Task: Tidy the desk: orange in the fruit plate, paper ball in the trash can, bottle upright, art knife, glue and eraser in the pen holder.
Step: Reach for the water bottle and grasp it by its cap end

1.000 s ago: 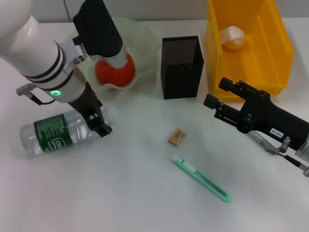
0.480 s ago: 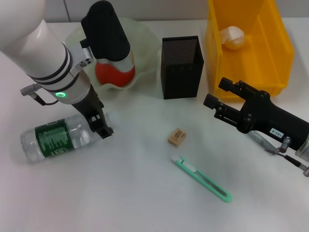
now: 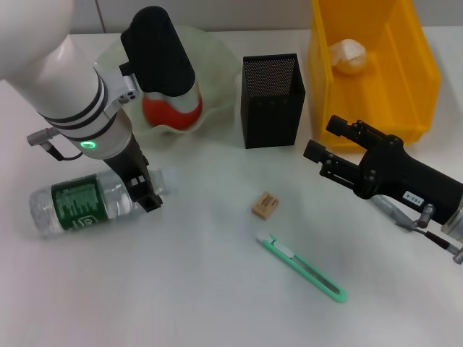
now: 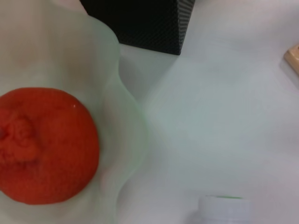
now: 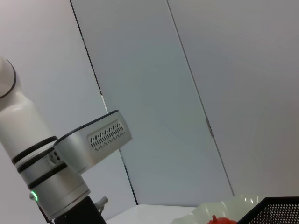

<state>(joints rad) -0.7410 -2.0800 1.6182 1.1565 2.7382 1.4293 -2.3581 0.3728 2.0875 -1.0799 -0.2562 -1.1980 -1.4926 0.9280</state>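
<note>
L gripper [image 3: 147,192] prob clamped on lying bottle [image 3: 83,205]; R gripper [image 3: 322,144] idle, fingers apart.

A clear plastic water bottle with a green label [image 3: 85,206] lies on its side at the table's left, in front of the pale green wavy-edged fruit plate [image 3: 211,65], which holds the orange [image 3: 165,111]. To the plate's right stands the black mesh pen holder [image 3: 272,100], and right of that the yellow plastic bin [image 3: 419,69] with the crumpled paper ball [image 3: 348,56] in it. In front of the pen holder lies the small tan eraser [image 3: 265,204], with the mint-green art knife [image 3: 302,267] just in front of it.
</note>
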